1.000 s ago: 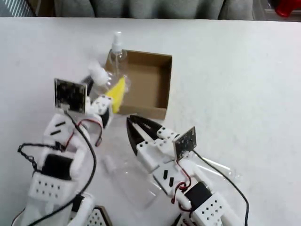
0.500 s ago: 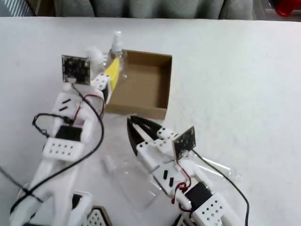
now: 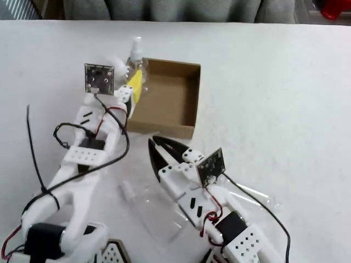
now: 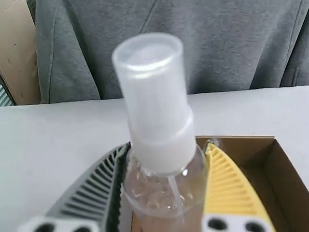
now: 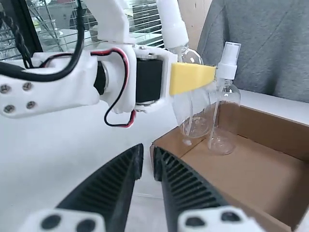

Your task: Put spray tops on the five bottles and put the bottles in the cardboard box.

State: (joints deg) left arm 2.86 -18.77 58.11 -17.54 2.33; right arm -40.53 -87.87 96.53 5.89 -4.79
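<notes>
At the 10 o'clock corner of the cardboard box (image 3: 193, 96), as the high view shows it, the left gripper (image 3: 133, 90) is closed on the held bottle (image 4: 161, 191). Its grey finger (image 4: 91, 193) and its yellow finger (image 4: 229, 188) press the round clear body from two sides, just under the neck. The held bottle is upright and carries a white spray top (image 4: 154, 96). From the right wrist view its base is just at the rim of the box; I cannot tell if it touches the box floor.

Inside the box, the second bottle (image 5: 223, 116) stands upright near the same corner, just beside the held bottle, and it also has a spray top on.

The right gripper (image 3: 153, 141) is low at 7 o'clock of the box, near its front wall, and points toward 11 o'clock. Its black fingers are only a little apart and they hold nothing.

On the white table (image 3: 274, 82), at 6 o'clock from the right gripper, the lying bottle (image 3: 156, 213) is on its side, with its top toward 10 o'clock.
</notes>
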